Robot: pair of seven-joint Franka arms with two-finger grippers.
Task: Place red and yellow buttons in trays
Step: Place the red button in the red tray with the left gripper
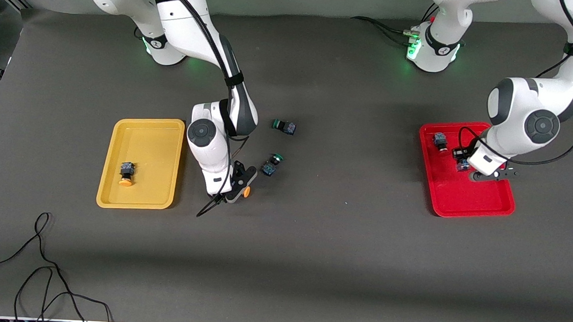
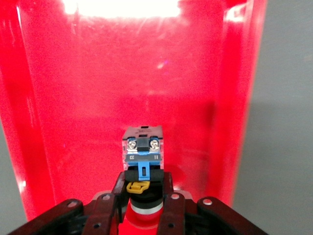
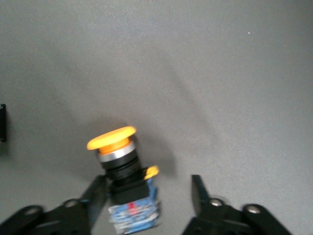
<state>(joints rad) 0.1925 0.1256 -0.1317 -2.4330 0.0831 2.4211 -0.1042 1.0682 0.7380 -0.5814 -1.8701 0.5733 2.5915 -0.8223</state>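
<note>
My left gripper (image 1: 489, 175) hangs low over the red tray (image 1: 466, 202). Its jaws are shut on a red-capped button (image 2: 142, 147), whose clear blue body sticks out past the fingertips in the left wrist view. A second red button (image 1: 440, 141) lies in that tray's corner toward the robots. My right gripper (image 1: 240, 188) is down at the table beside the yellow tray (image 1: 145, 141). A yellow-capped button (image 3: 120, 156) lies between its open jaws; one finger (image 3: 93, 196) touches the body and the other stands apart. Another yellow button (image 1: 127, 173) lies in the yellow tray.
Two green-capped buttons (image 1: 284, 126) (image 1: 270, 165) lie on the dark table close to the right gripper, farther from the front camera than it. A loose black cable (image 1: 40, 266) curls on the table near its front edge, at the right arm's end.
</note>
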